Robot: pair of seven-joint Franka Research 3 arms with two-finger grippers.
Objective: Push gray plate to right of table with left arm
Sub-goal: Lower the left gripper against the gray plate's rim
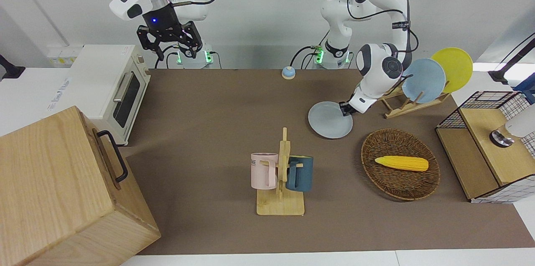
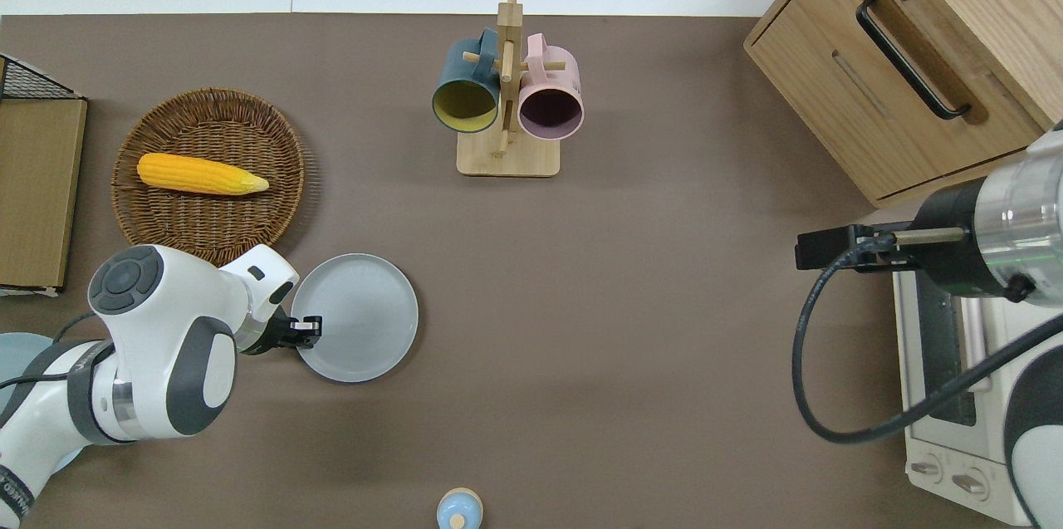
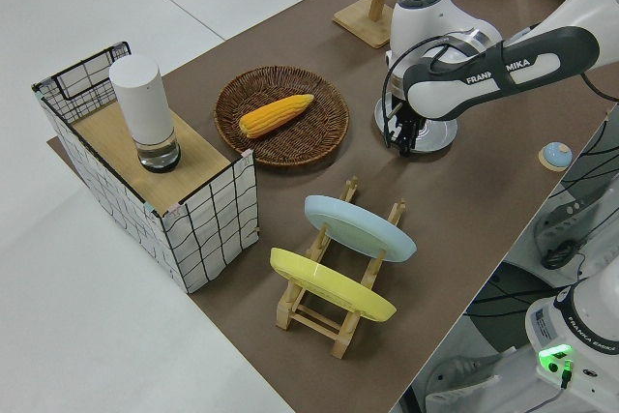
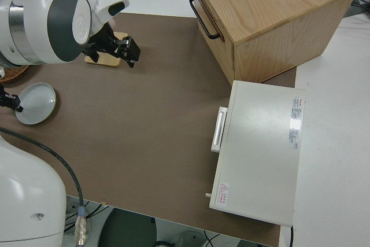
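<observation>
The gray plate [image 1: 328, 122] [image 2: 361, 313] lies flat on the brown table [image 1: 209, 132], between the mug rack and the wicker basket and nearer to the robots than both. My left gripper [image 1: 346, 109] [image 2: 306, 328] is down at table height, touching the plate's rim on the edge toward the left arm's end of the table. The left side view shows the left gripper [image 3: 404, 142] against the plate [image 3: 440, 132]. The right gripper [image 1: 174, 54] is parked, open and empty.
A wooden mug rack [image 1: 281, 174] holds a pink and a dark blue mug. The wicker basket [image 1: 378, 140] holds a corn cob. A plate rack [image 1: 401, 107] carries a blue and a yellow plate. A toaster oven [image 1: 113, 86] and wooden box [image 1: 62, 186] stand at the right arm's end.
</observation>
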